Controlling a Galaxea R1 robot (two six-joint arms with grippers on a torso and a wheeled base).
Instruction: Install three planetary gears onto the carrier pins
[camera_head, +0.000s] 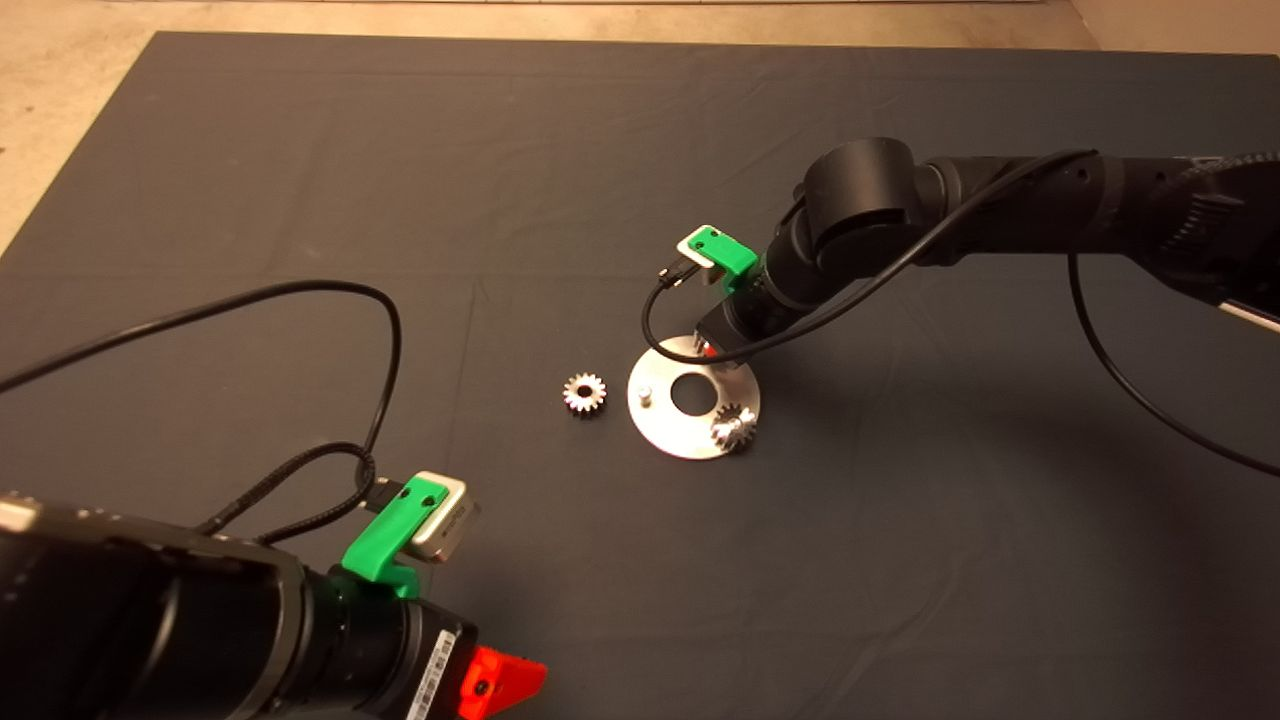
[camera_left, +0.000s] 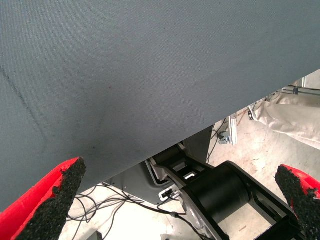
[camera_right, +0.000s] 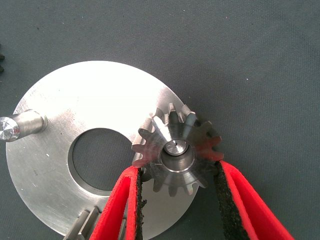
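The silver carrier disc (camera_head: 680, 432) lies mid-mat. My right gripper (camera_right: 177, 168), reaching in from the right, is shut on a planetary gear (camera_right: 175, 150) that sits over the far carrier pin; the pin's end shows through the gear's centre hole. In the head view that gripper (camera_head: 715, 345) is mostly hidden under its wrist. A second gear (camera_head: 733, 427) is seated on the near-right pin. The left pin (camera_head: 645, 395) stands bare (camera_right: 20, 125). A third gear (camera_head: 585, 392) lies loose on the mat, left of the disc. My left gripper (camera_head: 505, 680) waits open at the lower left.
The dark mat (camera_head: 900, 560) spreads wide around the disc. A black cable (camera_head: 385, 330) loops over the mat from the left arm. The left wrist view shows the mat's edge (camera_left: 190, 135) and the robot's base beyond it.
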